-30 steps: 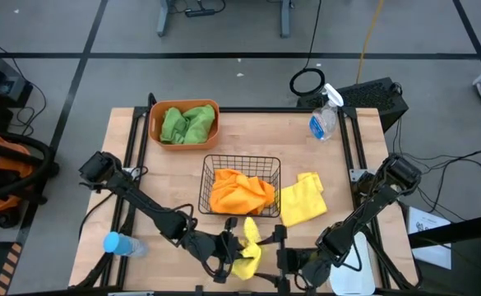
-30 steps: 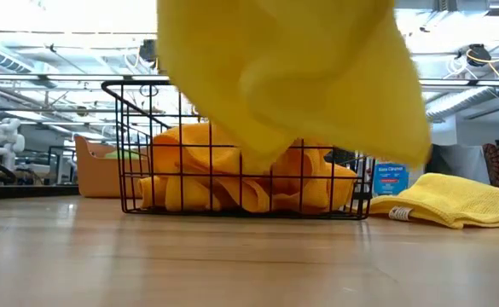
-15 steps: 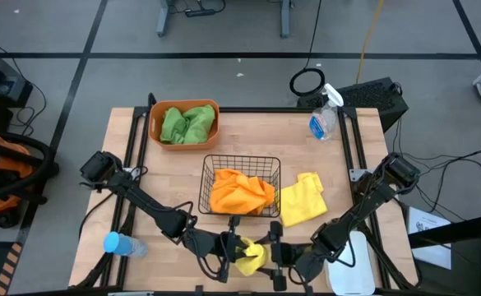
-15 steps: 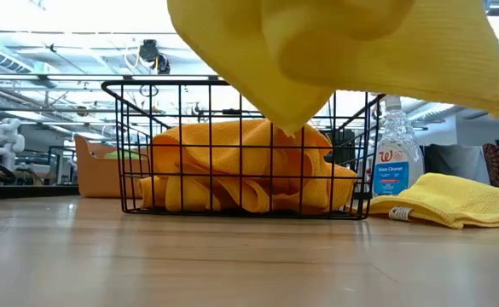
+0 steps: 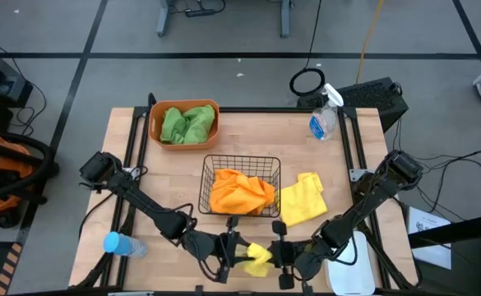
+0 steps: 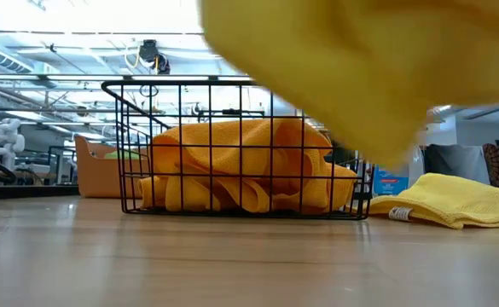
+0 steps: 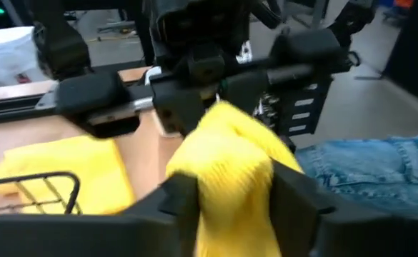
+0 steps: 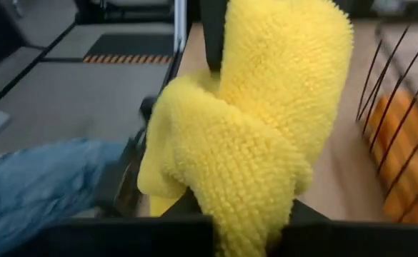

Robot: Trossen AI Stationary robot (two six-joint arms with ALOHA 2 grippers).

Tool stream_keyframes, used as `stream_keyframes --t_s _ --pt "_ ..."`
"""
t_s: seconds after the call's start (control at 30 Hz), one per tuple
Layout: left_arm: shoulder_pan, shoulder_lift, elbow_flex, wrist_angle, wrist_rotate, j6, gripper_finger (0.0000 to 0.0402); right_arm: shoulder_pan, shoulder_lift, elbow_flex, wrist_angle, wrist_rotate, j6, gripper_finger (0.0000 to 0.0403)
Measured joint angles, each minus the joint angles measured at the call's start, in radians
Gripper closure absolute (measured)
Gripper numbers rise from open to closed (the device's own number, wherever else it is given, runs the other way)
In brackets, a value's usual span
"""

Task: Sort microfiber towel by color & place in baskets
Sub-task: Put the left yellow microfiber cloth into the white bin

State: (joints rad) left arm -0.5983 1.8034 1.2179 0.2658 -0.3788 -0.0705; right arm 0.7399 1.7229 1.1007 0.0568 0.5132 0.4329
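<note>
**Mid-handoff on the yellow towel, right arm on it now**

So here's where I'm at. The left end effector (image 5: 242, 254) and right end effector (image 5: 276, 256) are nose to nose at the bottom centre of the high view, with the held yellow towel (image 5: 257, 256) bunched between them. Half a second back the cloth hung looser and sat a bit further left; a second ago the right gripper was already next to it, wide open. Now it has closed and the towel is squeezed into a small wad.

In the left wrist view the left fingers are letting go of the cloth. The right wrist view shows the towel packed between the right fingers, so I'd call that gripped, though it's tight in there.

Elsewhere: green towels (image 5: 187, 123) in the orange tub (image 5: 156, 129), orange towels (image 5: 240, 193) in the black wire basket (image 5: 205, 182), the second yellow towel (image 5: 301, 198) lying on the worktop (image 5: 248, 136) just right of the basket. The white bin (image 5: 353, 263) sits at the bottom right, partly under the right arm.

My read: this is a pass to the right arm, since the bin is on its side.
</note>
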Motion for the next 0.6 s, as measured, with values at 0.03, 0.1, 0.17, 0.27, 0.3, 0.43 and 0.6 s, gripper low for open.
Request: stream_keyframes --t_s 0.03,0.1,0.17,0.27,0.3,0.43,0.6 --pt "-0.009 0.0 0.0 -0.008 -0.025 0.0 0.0238 0.001 -0.011 0.0 -0.034 -0.017 0.031 0.0384" --pt "-0.027 0.0 0.001 -0.032 -0.09 -0.001 0.0208 0.007 -0.038 0.0 -0.1 -0.034 0.091 0.0371" --pt "-0.046 0.0 0.001 -0.057 -0.164 -0.002 0.0186 0.019 -0.069 0.0 -0.168 -0.032 0.134 0.0366" --pt "-0.074 0.0 0.001 -0.074 -0.268 -0.002 0.0168 0.04 -0.113 0.0 -0.289 -0.062 0.212 0.0371" --pt "-0.084 0.0 0.001 -0.079 -0.287 -0.002 0.0166 0.05 -0.132 0.0 -0.338 -0.094 0.246 0.0374" --pt "-0.114 0.0 0.001 -0.093 -0.293 -0.022 0.0165 0.109 -0.225 0.0 -0.489 -0.216 0.408 0.038" --pt "-0.122 0.0 0.001 -0.094 -0.294 -0.029 0.0165 0.198 -0.33 0.0 -0.677 -0.285 0.6 0.038"
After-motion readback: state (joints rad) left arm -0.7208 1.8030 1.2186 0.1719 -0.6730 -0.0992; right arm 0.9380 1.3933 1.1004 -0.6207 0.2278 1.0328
